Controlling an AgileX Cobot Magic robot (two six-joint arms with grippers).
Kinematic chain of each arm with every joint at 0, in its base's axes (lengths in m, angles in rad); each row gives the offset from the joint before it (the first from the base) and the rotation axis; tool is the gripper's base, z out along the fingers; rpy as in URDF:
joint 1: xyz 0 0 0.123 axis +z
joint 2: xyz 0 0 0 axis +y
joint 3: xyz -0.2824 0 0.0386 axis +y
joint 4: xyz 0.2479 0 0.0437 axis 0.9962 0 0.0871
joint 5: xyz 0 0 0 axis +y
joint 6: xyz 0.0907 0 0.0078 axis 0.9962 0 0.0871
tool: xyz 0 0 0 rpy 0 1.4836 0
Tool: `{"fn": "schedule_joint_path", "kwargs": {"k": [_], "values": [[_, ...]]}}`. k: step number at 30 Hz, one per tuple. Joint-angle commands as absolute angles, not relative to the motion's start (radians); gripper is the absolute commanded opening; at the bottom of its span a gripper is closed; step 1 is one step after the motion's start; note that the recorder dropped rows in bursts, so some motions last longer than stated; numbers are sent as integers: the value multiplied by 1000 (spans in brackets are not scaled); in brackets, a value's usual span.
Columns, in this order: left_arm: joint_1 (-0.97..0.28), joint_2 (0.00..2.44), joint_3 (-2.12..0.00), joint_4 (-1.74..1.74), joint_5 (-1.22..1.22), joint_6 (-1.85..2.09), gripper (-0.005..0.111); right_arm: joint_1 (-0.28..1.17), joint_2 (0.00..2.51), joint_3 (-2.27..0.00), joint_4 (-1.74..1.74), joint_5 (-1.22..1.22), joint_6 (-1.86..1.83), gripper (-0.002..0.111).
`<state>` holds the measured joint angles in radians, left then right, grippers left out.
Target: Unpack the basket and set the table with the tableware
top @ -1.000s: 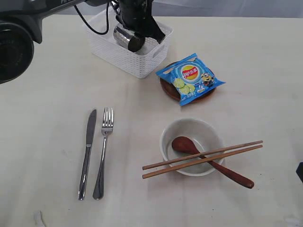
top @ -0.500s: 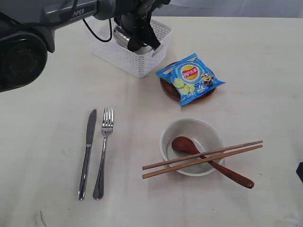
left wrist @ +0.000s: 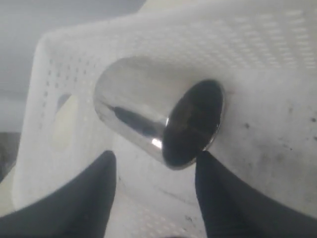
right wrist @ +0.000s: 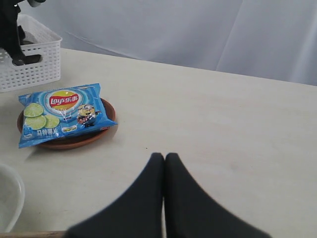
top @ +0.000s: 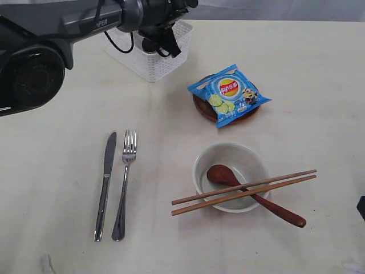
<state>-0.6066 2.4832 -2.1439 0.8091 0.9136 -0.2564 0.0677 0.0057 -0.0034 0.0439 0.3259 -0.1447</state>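
Note:
The white basket (top: 140, 64) stands at the far edge of the table (top: 51, 142). My left gripper (top: 164, 41) reaches down into it. Inside the basket (left wrist: 277, 59) the steel cup (left wrist: 148, 116) lies on its side, just beyond the open left gripper (left wrist: 156, 166), mouth near one fingertip. Laid out on the table are the knife (top: 104, 185), the fork (top: 124, 182) and the off-white bowl (top: 228, 150). The wooden spoon (top: 221, 173) and chopsticks (top: 274, 181) rest in and across the bowl. My right gripper (right wrist: 164, 156) is shut and empty above bare table.
A blue chips packet (top: 229, 92) lies on the small brown plate (top: 199, 106), right of the basket. The right wrist view shows the same packet (right wrist: 62, 111), the plate (right wrist: 74, 142) and the basket (right wrist: 29, 69).
The left arm has gone farther back and down into the basket. The basket has shifted toward the far left. The cup still lies inside the basket.

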Motion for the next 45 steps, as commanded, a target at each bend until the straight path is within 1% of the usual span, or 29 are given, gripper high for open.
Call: {"fn": "schedule_joint_path", "kwargs": {"k": [1,3,5,6,8,13,23,25,27,29,30,32,33,35,39,45], "values": [[-595,2489,-2139,741,955,-259,41,63,0,0,40,320,-145,0],[-591,2488,-2143,592,946,-148,35,63,0,0,40,320,-145,0],[-591,2490,-2143,473,950,-38,25,63,0,0,40,320,-145,0],[-594,2492,-2143,428,962,-21,12,63,0,0,40,320,-145,0],[-598,2490,-2143,414,980,-23,0,63,0,0,40,320,-145,0],[-600,2482,-2164,361,1039,0,0,63,0,0,40,320,-145,0],[-600,2390,-2188,277,1045,-8,0,63,0,0,40,320,-145,0],[-595,2390,-2208,312,1071,-11,11,63,0,0,40,320,-145,0],[-595,2396,-2208,422,1114,-15,37,63,0,0,40,320,-145,0],[-591,2398,-2206,536,1141,-120,65,63,0,0,40,320,-145,0],[-586,2398,-2205,582,1159,-159,67,63,0,0,40,320,-145,0],[-576,2401,-2205,562,1170,-132,57,63,0,0,40,320,-145,0],[-576,2403,-2205,547,1172,-114,54,63,0,0,40,320,-145,0],[-574,2418,-2205,546,1182,-105,55,63,0,0,40,320,-145,0],[-574,2441,-2205,515,1176,-97,63,63,0,0,40,320,-145,0],[-574,2443,-2205,519,1157,-106,62,63,0,0,40,320,-145,0]]}}
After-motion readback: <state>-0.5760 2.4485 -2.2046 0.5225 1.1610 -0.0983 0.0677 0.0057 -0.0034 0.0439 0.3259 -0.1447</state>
